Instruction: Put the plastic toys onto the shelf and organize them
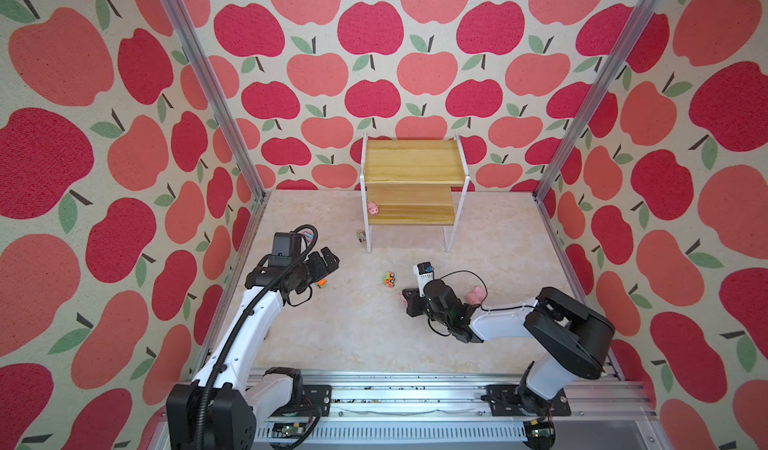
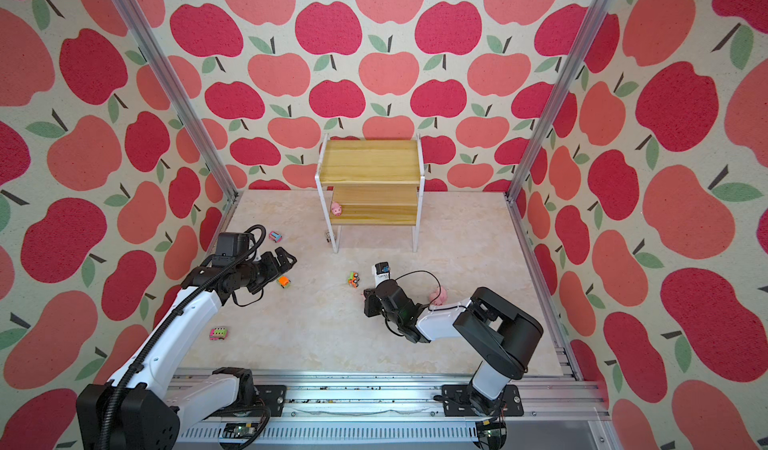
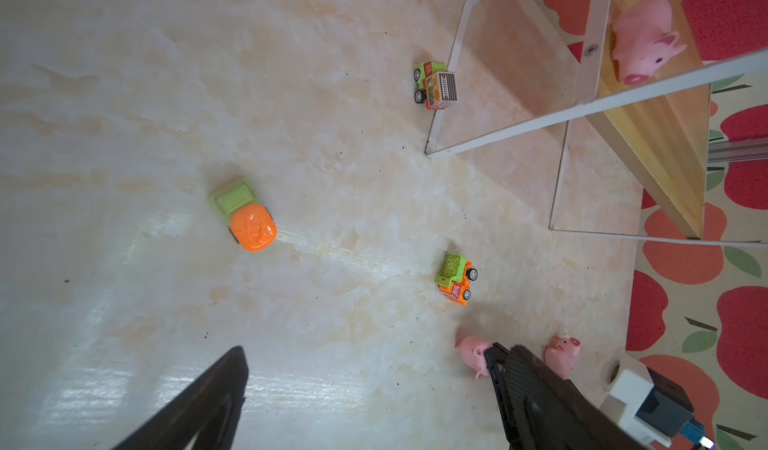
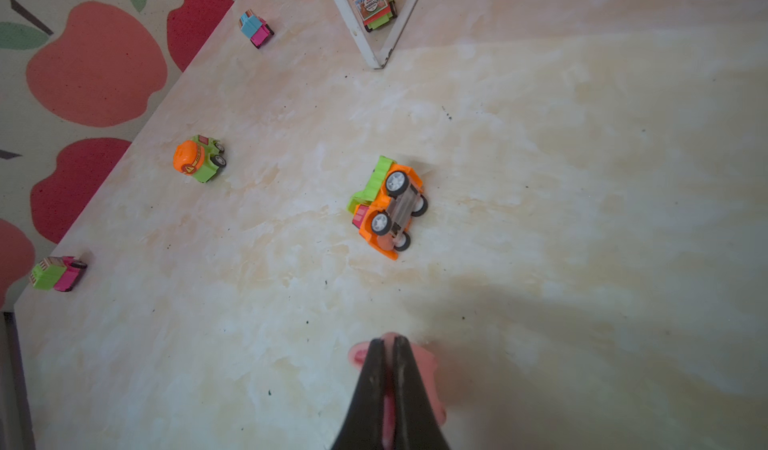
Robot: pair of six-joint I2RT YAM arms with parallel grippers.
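Clamped in the fully closed right gripper (image 4: 388, 340): a pink pig (image 3: 469, 350), low over the table (image 1: 357, 335), mostly hidden by the fingers. Left gripper (image 1: 326, 261) spread wide, empty, near a mixer truck (image 3: 245, 215). Between the arms, an orange-green truck (image 4: 388, 207) on its side, wheels showing. Behind the right arm, a second pig (image 1: 476, 294), partly covered. On the shelf (image 1: 413, 165), lower board, one pig (image 1: 372, 209). Beside its front left leg, a box truck (image 1: 360, 236). Pink-blue truck (image 2: 275, 236) and green-pink truck (image 2: 218, 333) near the table's left edge, largely blocked in a top view by the left arm (image 1: 249, 323).
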